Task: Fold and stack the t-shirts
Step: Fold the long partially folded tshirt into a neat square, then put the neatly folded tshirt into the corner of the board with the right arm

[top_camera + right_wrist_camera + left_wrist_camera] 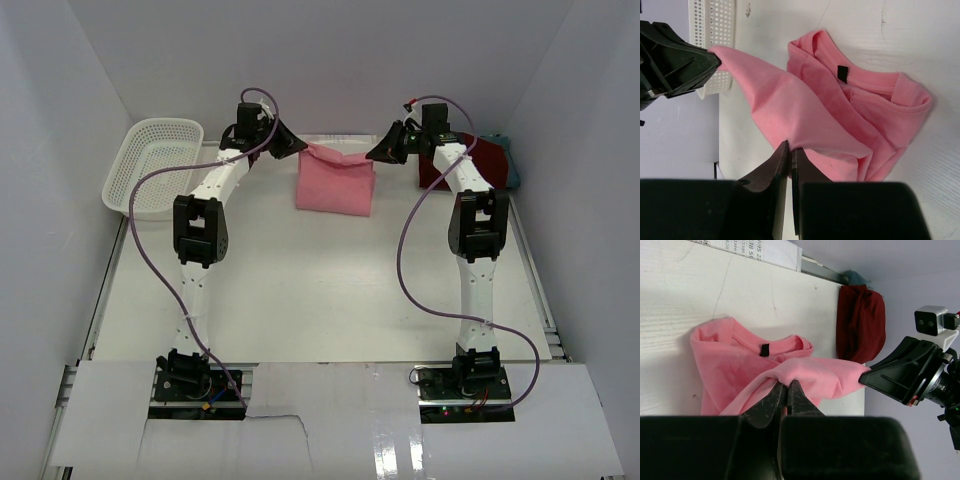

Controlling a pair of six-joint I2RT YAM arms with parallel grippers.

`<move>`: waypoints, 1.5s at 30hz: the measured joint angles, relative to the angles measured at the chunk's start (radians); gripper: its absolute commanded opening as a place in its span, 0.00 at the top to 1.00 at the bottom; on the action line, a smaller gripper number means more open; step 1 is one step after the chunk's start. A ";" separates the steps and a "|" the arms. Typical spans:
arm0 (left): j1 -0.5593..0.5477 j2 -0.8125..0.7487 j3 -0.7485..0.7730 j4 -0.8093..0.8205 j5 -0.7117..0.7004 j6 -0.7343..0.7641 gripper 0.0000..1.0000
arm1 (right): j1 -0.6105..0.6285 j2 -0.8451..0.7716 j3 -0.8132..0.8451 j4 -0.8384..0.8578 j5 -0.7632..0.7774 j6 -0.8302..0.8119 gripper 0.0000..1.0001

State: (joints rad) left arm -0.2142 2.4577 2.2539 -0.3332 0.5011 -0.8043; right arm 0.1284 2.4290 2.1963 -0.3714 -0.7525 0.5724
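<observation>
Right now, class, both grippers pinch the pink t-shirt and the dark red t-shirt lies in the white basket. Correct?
No: top view shows the dark red t-shirt on the table, far from the white basket. Left gripper and right gripper do pinch the pink t-shirt.

Top overhead; wrist cams share pink tee (730, 362).

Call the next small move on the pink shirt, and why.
Probably lower both hands together and lay the held edge down. The left hand and right hand each pinch one end of a raised edge of the pink t-shirt, stretched between them above the rest of the shirt lying on the table.
</observation>
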 measured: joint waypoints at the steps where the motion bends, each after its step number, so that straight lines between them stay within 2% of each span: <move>1: 0.001 0.010 0.000 0.019 0.005 -0.005 0.89 | -0.002 0.002 0.000 0.006 0.000 0.003 0.92; 10: 0.003 0.130 0.001 0.080 0.048 -0.051 0.89 | -0.017 0.001 -0.049 0.044 0.001 0.004 0.92; 16: 0.003 0.138 0.002 0.099 0.061 -0.060 0.81 | -0.017 0.000 -0.085 0.041 0.009 0.002 0.91; 18: 0.003 0.138 0.002 0.108 0.064 -0.060 0.58 | -0.018 -0.001 -0.085 0.047 0.009 0.003 0.82; 19: 0.003 0.138 0.002 0.112 0.065 -0.063 0.47 | -0.018 -0.001 -0.085 0.048 0.009 0.001 0.67; 20: 0.003 0.138 0.002 0.116 0.066 -0.063 0.30 | -0.019 -0.001 -0.085 0.048 0.010 0.006 0.62; 21: 0.003 0.138 0.002 0.119 0.066 -0.061 0.18 | -0.020 -0.001 -0.085 0.049 0.013 0.002 0.58; 22: 0.003 0.138 0.003 0.122 0.066 -0.056 0.10 | -0.020 -0.001 -0.085 0.051 0.016 -0.002 0.51; 24: 0.003 0.138 0.002 0.125 0.061 -0.058 0.06 | -0.022 -0.003 -0.085 0.055 0.024 -0.006 0.49; 29: 0.003 0.134 0.002 0.124 0.039 -0.042 0.04 | -0.024 -0.033 -0.097 0.067 0.058 -0.026 0.46; 35: 0.003 0.062 -0.055 0.126 0.000 0.011 0.05 | -0.024 -0.182 -0.180 0.084 0.114 -0.074 0.48; 36: 0.003 0.040 -0.070 0.125 -0.002 0.019 0.05 | -0.024 -0.205 -0.188 0.085 0.114 -0.082 0.51; 37: 0.003 0.019 -0.084 0.126 0.000 0.025 0.06 | -0.023 -0.224 -0.195 0.088 0.113 -0.087 0.58; 40: 0.000 -0.040 -0.120 0.138 0.024 0.044 0.10 | -0.018 -0.250 -0.224 0.101 0.098 -0.101 0.66; 43: -0.007 -0.064 -0.136 0.163 0.055 0.060 0.30 | -0.011 -0.245 -0.282 0.121 0.073 -0.099 0.82; 44: -0.011 -0.063 -0.136 0.175 0.074 0.061 0.40 | -0.006 -0.235 -0.300 0.124 0.055 -0.090 0.86; 45: -0.015 -0.058 -0.136 0.182 0.101 0.061 0.58 | -0.002 -0.219 -0.311 0.135 0.035 -0.081 0.92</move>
State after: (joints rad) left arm -0.2291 2.3997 2.1178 -0.1513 0.6022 -0.7433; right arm 0.1268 2.2105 1.8851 -0.2363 -0.7177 0.4915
